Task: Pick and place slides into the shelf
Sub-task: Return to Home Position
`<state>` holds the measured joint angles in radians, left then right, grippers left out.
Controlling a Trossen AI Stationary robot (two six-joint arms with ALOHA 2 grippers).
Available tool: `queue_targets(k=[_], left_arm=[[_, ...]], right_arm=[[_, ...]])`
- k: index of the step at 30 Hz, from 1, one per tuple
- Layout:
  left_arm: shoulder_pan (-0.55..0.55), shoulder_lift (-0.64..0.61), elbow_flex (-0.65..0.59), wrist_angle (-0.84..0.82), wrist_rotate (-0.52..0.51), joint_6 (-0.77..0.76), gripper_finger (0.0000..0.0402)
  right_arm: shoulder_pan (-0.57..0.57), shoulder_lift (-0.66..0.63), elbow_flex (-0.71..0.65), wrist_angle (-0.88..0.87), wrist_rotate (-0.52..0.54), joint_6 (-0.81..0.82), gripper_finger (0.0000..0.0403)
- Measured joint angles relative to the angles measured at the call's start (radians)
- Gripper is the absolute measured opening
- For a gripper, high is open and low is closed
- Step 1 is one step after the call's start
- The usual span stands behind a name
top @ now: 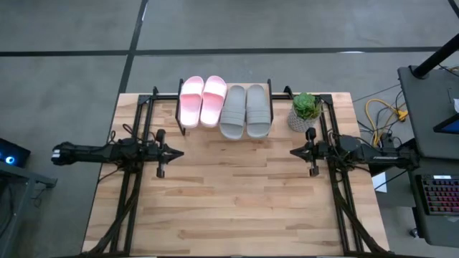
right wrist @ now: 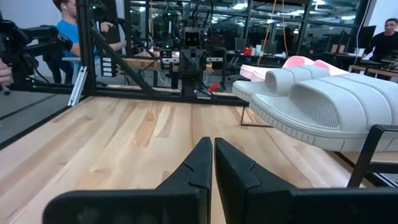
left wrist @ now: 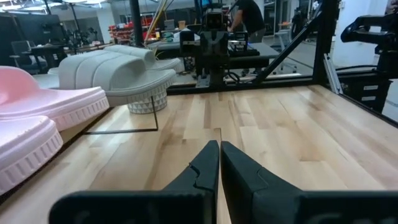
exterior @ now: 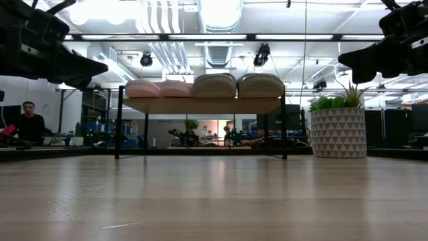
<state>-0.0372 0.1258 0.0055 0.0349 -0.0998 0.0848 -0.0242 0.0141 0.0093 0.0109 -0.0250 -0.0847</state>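
My left gripper (top: 179,152) hangs above the left side of the light wooden worktop (top: 237,201). Its two dark fingers are pressed together and pinch nothing. My right gripper (top: 292,151) hangs above the right side at about the same depth, its fingers likewise pressed together and empty. The two grippers point toward each other across the middle of the worktop, well apart.

All four slides rest on the low shelf with a light wooden plank top and thin black metal legs (exterior: 200,105), which stands at the far edge of the worktop. The light pink open-toe foam slides (top: 203,100) lie side by side on the shelf's left part. The grey open-toe foam slides (top: 245,110) lie side by side just beside them on the right part. In the low view the four rounded ends line up in a row along the plank.

A small green plant in a white patterned pot (top: 305,111) stands on the worktop just beside the shelf's right end, near my right gripper.
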Motion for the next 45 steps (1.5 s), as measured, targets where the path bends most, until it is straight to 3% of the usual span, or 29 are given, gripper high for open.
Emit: queue_targets(k=[45], left_arm=[[0.000, 0.017, 0.000, 0.008, 0.001, 0.000, 0.0000]], right_arm=[[0.000, 0.002, 0.000, 0.000, 0.000, 0.032, 0.0008]])
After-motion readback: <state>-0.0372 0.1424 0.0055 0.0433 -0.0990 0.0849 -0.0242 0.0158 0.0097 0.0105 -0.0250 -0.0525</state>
